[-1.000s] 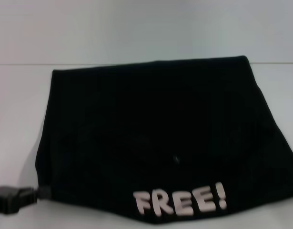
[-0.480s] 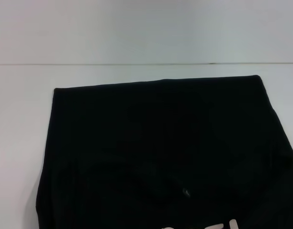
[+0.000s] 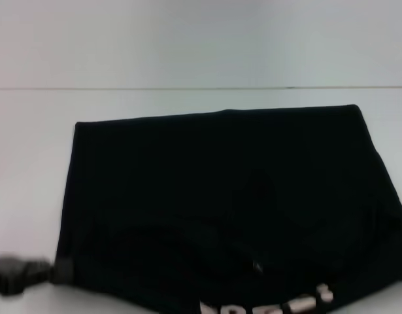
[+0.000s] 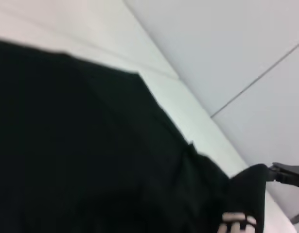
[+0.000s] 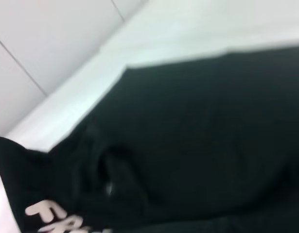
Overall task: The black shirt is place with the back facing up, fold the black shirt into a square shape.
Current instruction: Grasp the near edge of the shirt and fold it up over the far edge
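Note:
The black shirt (image 3: 214,196) lies folded across the white table (image 3: 31,163), with its far edge straight. White lettering (image 3: 266,305) shows on its near edge, which is lifted. My left gripper (image 3: 51,269) sits low at the near left, shut on the shirt's near left corner. The head view does not show my right gripper. In the left wrist view the right gripper (image 4: 274,171) is at the shirt's other near corner (image 4: 251,182), which is drawn up to it. In the right wrist view the shirt (image 5: 198,136) and part of its lettering (image 5: 47,213) fill much of the frame.
The table's far edge (image 3: 201,87) meets a pale wall behind it. Bare tabletop shows to the left of the shirt and beyond its far edge.
Over the last second the shirt's far edge slid toward me. In the last half second the near edge with the lettering rose, and the left gripper came back into view at the near left.

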{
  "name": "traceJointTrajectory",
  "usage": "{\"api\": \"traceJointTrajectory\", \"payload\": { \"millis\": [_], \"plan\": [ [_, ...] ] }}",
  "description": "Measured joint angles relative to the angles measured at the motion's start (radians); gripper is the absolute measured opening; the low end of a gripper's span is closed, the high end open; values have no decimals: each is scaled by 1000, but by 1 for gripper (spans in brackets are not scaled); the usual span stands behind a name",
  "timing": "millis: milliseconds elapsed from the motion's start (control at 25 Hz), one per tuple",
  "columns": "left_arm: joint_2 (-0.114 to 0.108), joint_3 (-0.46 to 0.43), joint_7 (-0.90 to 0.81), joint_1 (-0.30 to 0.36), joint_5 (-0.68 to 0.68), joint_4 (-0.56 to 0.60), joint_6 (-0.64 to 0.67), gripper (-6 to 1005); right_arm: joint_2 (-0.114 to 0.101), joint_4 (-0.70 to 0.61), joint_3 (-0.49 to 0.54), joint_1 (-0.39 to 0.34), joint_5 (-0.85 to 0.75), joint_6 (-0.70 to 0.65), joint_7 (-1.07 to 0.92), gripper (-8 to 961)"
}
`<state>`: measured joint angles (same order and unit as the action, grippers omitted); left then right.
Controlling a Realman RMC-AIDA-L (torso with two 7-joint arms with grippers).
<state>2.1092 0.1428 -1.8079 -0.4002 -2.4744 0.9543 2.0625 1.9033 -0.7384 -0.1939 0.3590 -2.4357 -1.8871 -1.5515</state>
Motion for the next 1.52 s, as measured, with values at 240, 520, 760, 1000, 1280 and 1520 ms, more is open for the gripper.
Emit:
{"api": "traceJointTrajectory", "payload": {
  "millis": [240, 520, 760, 1000, 1280, 1520],
  "plan": [
    [-52, -26, -61, -128, 36, -18, -31, -1, -9, -3, 21, 127, 4, 38, -73, 2],
    [-96, -25, -138, -228, 58, -38, -126, -1, -7, -33, 5, 215, 29, 131, -156, 3],
    [-124, -9, -185, -296, 59, -81, -244, -1, -2, -64, -29, 261, 57, 201, -215, 3],
    [-136, 2, -205, -328, 60, -103, -331, 2, -7, -68, -123, 306, 96, 293, -283, 4],
    [-134, 23, -220, -341, 70, -121, -415, 6, 7, -22, -199, 351, 97, 427, -311, 4],
    [-130, 59, -222, -349, 74, -156, -533, 9, 15, 56, -218, 373, 97, 595, -315, 4]
  ]
}}
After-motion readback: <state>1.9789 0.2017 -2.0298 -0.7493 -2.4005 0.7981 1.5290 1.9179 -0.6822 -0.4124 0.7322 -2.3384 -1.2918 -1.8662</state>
